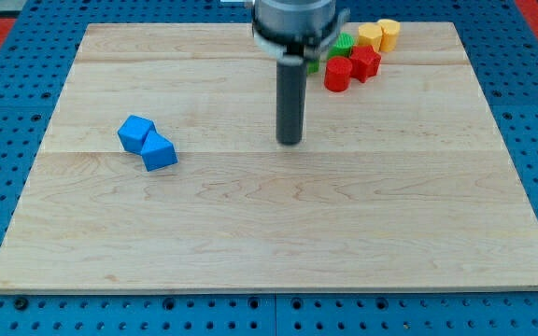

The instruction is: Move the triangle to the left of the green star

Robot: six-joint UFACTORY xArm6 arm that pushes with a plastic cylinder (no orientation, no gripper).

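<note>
Blue blocks (147, 143) left of my tip (290, 142)

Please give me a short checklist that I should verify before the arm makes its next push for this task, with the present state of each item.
1. Tip visible: ok. My tip rests on the wooden board, near its middle.
2. Tip free of blocks: ok. It touches none.
3. Triangle found: cannot tell. Two blue blocks lie touching at the view's left; which one is the triangle is unclear.
4. Green star found: cannot tell. A green block shows at the view's top, partly hidden by the arm, so its shape is uncertain.
5. Space left of the green block: cannot tell. The arm covers it.
6. Crowding near the goal: not ok. Red blocks and yellow blocks sit close to the green block.
</note>
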